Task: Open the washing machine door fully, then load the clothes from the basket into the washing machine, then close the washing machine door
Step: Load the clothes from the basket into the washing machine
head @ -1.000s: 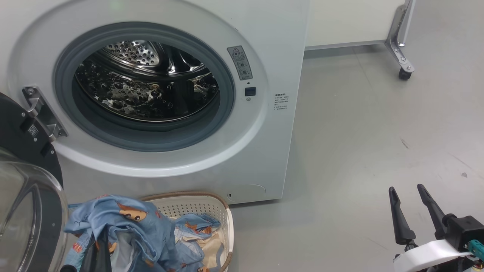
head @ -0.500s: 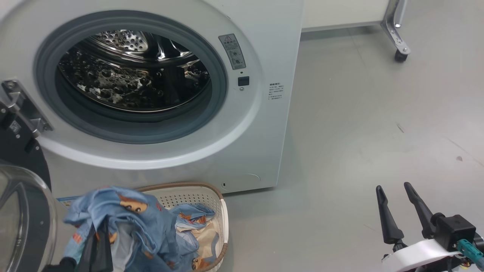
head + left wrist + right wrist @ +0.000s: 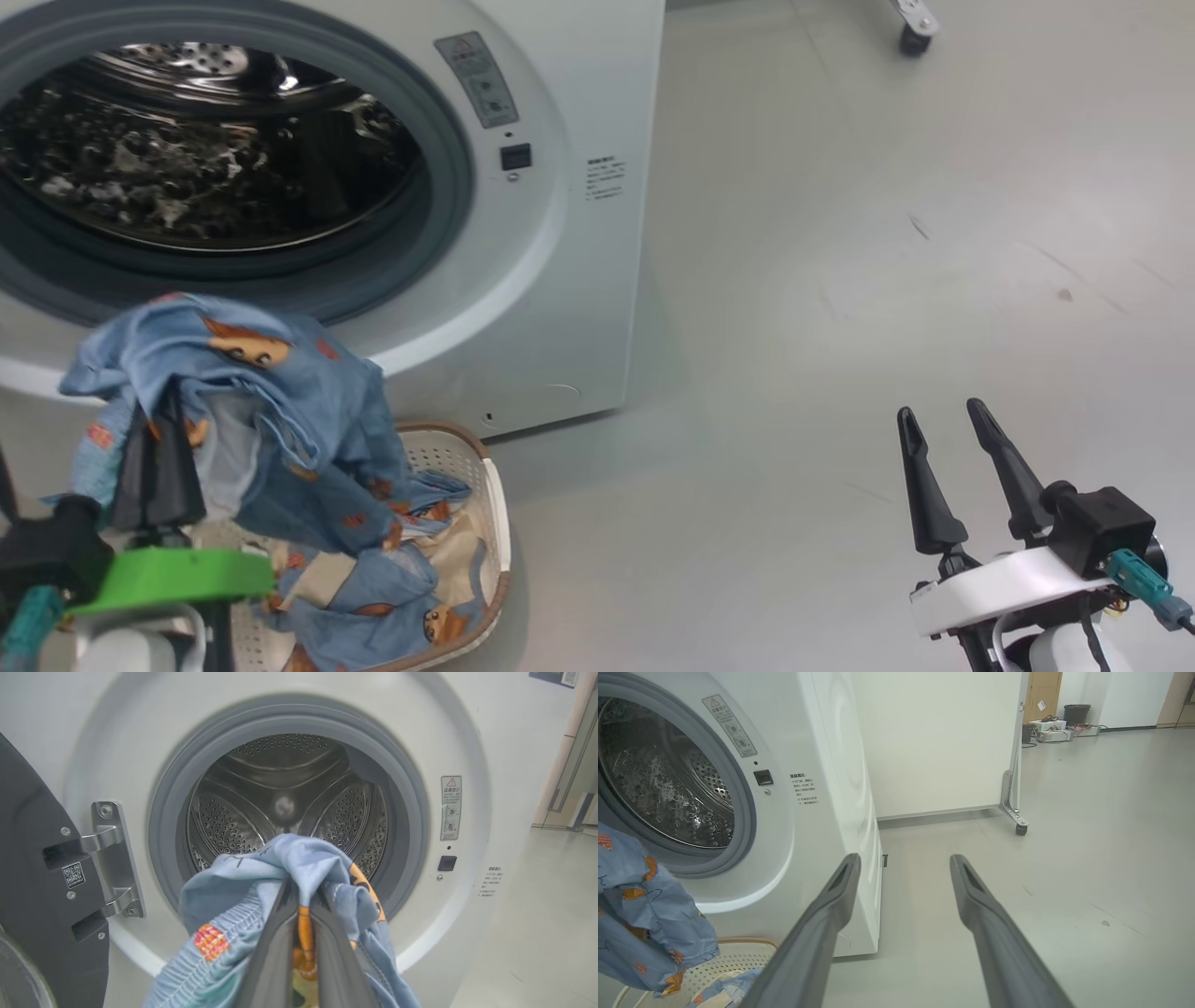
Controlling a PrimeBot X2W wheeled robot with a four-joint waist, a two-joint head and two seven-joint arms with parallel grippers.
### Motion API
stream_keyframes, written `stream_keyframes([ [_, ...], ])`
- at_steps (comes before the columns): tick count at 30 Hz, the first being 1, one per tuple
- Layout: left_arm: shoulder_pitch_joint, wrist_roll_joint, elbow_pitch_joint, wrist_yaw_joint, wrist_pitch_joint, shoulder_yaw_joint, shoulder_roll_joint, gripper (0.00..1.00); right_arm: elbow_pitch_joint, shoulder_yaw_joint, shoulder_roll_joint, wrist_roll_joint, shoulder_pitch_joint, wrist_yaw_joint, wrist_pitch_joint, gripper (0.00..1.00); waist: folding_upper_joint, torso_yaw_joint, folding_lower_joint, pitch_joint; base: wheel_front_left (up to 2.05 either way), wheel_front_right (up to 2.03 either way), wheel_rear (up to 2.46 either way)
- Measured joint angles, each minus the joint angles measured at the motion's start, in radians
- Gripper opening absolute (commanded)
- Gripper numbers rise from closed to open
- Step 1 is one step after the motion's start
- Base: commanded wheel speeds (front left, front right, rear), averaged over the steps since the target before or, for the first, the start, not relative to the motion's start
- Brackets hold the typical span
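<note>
The washing machine [image 3: 560,280] stands with its steel drum [image 3: 280,793] exposed. Its black door [image 3: 28,858] is swung aside on a metal hinge [image 3: 110,858] at the left of the left wrist view. My left gripper [image 3: 159,415] is shut on a light blue piece of the clothes [image 3: 271,411], held up in front of the lower rim of the opening, above the basket [image 3: 499,523]. In the left wrist view the fabric [image 3: 261,872] drapes over the closed fingers. More clothes [image 3: 373,597] lie in the basket. My right gripper [image 3: 939,408] hangs open over the floor, far right.
Grey floor [image 3: 840,280] stretches to the right of the machine. A white panel on a castor leg [image 3: 1017,826] stands behind, beside the machine's side. The basket [image 3: 733,956] sits tight against the machine's front base.
The camera has moved, so the machine sits further left and higher in the picture. My left gripper has lifted the blue cloth up out of the basket toward the opening. The right gripper stays open.
</note>
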State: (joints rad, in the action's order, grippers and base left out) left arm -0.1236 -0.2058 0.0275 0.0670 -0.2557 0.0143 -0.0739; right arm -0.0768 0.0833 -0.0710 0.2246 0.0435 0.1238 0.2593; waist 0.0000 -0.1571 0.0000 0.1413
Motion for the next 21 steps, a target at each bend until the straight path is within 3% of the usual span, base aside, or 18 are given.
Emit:
stream_keyframes([
  [14, -0.27, 0.013, 0.186, -0.028, 0.081, -0.1, -0.128, 0.0, 0.005, 0.031, 0.015, 0.023, -0.076, 0.0, 0.0, 1.0, 0.0, -0.137, 0.0, 0.135, 0.0, 0.0, 0.0],
  [21, -0.443, 0.008, 0.238, -0.035, 0.116, -0.128, -0.165, 0.0, 0.006, 0.066, 0.018, 0.024, -0.102, 0.0, 0.0, 1.0, 0.0, -0.185, 0.0001, 0.224, 0.0, 0.0, 0.0],
])
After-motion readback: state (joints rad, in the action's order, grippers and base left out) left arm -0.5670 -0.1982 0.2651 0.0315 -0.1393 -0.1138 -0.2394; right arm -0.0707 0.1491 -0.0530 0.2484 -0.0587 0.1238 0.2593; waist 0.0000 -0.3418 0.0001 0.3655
